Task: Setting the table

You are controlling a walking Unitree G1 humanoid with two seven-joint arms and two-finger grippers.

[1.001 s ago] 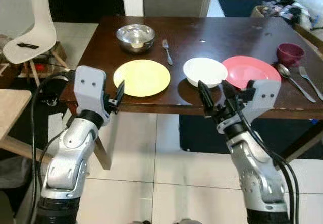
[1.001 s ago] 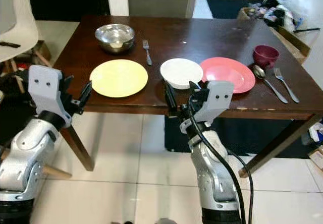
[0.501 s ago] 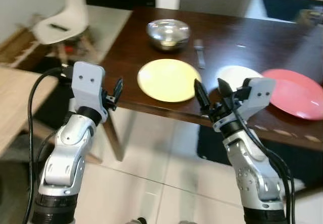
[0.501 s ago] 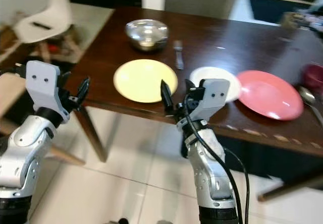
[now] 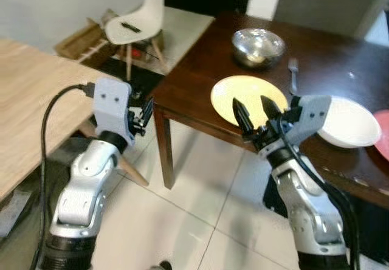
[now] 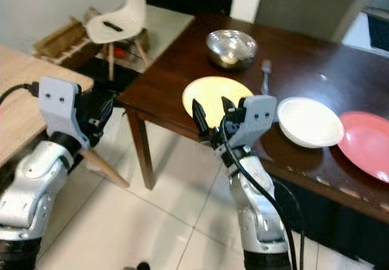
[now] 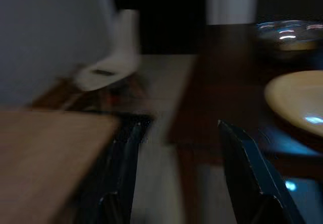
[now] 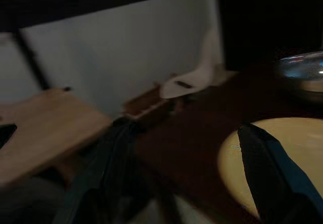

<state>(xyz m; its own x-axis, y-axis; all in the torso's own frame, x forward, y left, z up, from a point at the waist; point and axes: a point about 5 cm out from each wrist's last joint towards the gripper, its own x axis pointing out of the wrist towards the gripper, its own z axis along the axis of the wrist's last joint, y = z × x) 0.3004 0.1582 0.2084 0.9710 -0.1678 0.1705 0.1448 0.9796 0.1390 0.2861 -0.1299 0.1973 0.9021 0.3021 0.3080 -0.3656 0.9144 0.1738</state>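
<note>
1. The dark table point(image 5: 200, 69) fills the head view from 12 to 3 o'clock, its near corner leg at centre.
2. On it, a yellow plate point(image 5: 246, 96) lies near the front edge, with a steel bowl point(image 5: 258, 45) at its 12 o'clock and a fork point(image 5: 292, 74) at its 2 o'clock.
3. A white bowl point(image 5: 352, 123) sits at the plate's 3 o'clock, just beside a red plate point(image 6: 368, 143) (cut by the frame edge).
4. The right gripper point(image 5: 254, 113) hovers over the plate's near rim, jaws apart and empty.
5. The left gripper point(image 5: 144, 113) hangs off the table at 9 o'clock of its corner, jaws apart and empty.
6. A white chair point(image 5: 137, 22) stands at 11 o'clock, and a light wooden top point(image 5: 30, 118) lies at 9 o'clock.
</note>
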